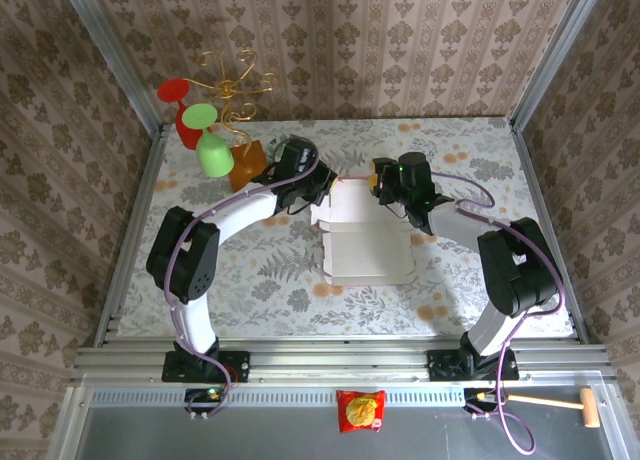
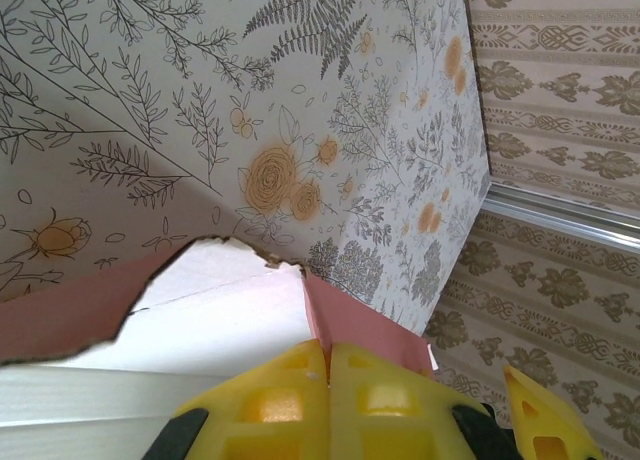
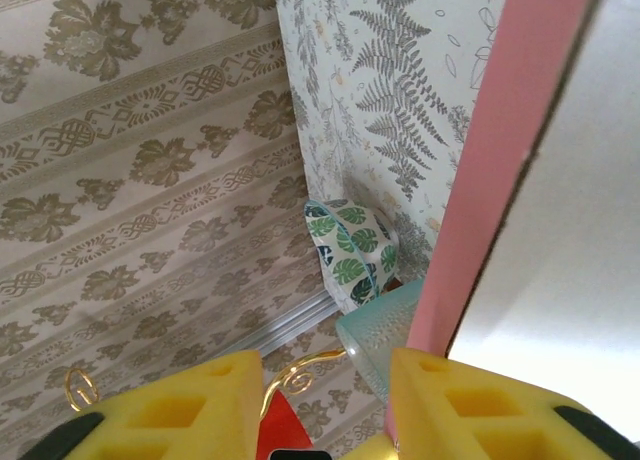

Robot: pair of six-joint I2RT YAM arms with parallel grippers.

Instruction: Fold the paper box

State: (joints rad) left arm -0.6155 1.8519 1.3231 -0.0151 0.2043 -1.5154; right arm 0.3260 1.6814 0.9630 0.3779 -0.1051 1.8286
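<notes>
The paper box [image 1: 365,252] lay partly folded on the counter [image 1: 255,280] between the two hands, with both its pink outside and its white inside showing. The left hand [image 1: 322,187] met it at the far left corner. The right hand [image 1: 377,185] met it along the far edge, so the two hands faced each other across one raised flap. Beyond the left hand, on its outer side, sat an orange-brown block [image 1: 247,162], and a gold wire stand [image 1: 235,75] stood farther off.

In the left wrist view the left hand [image 2: 328,365] was closed. Its yellow fingers [image 2: 270,400] were pressed together, and a pink flap of the paper box [image 2: 220,315] rose out of the seam between them, so the hand was gripping the box. Just ahead of the fingertips the white inside of the flap ended in a ragged edge, and the flowered counter [image 2: 300,100] lay past that.

In the right wrist view the right hand [image 3: 322,372] stood open, with a clear gap between its yellow fingers [image 3: 180,410]. A pink wall of the paper box [image 3: 500,170] ran upright down to the inner side of one finger. Whether it actually touched that finger could not be told, and the other finger had nothing against it. Ahead of the gap stood a teal cup [image 3: 372,340], with a leaf-printed cup [image 3: 350,242] just behind it. A curl of the gold wire stand [image 3: 300,365] crossed near the fingertips.
</notes>
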